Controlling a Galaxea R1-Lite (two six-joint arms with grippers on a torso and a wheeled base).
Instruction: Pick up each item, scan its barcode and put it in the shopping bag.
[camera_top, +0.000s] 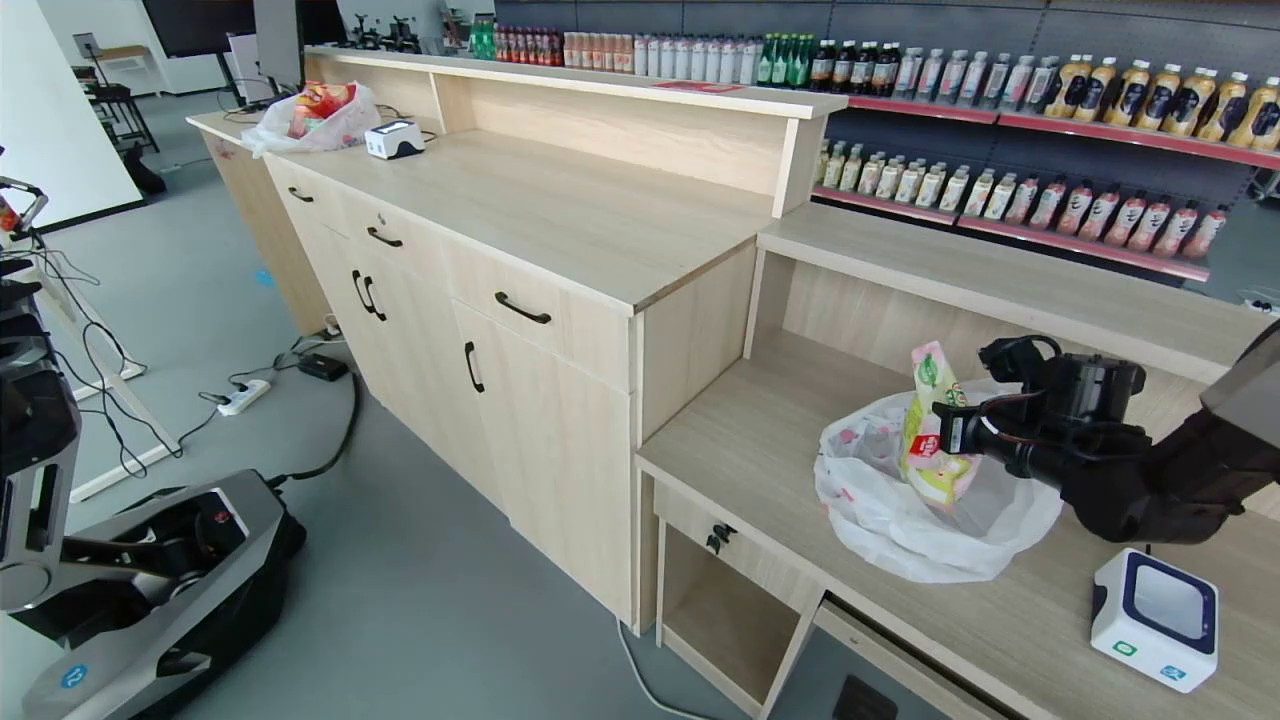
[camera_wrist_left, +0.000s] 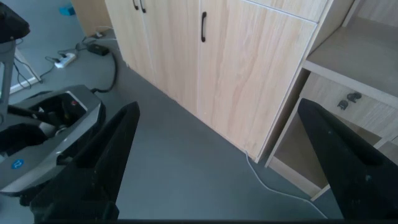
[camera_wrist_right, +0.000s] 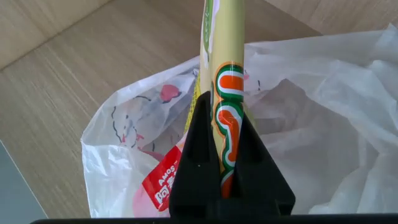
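Observation:
My right gripper (camera_top: 950, 432) is shut on a pale green and pink snack packet (camera_top: 932, 425), held upright with its lower end inside the mouth of the white plastic shopping bag (camera_top: 905, 515) on the low counter. In the right wrist view the packet (camera_wrist_right: 224, 93) is pinched edge-on between the black fingers (camera_wrist_right: 199, 162), above the open bag (camera_wrist_right: 130, 130). A white barcode scanner (camera_top: 1155, 618) stands on the counter near the front edge, to the right of the bag. My left gripper (camera_wrist_left: 217, 168) hangs open over the grey floor, away from the counter, with nothing between its fingers (camera_wrist_left: 106, 162).
A tall wooden cabinet (camera_top: 520, 300) with drawers stands left of the low counter (camera_top: 740, 440). On its far end lie another filled bag (camera_top: 310, 118) and a second scanner (camera_top: 393, 139). Shelves of bottles (camera_top: 1000, 110) line the back wall. Cables and a power strip (camera_top: 243, 397) lie on the floor.

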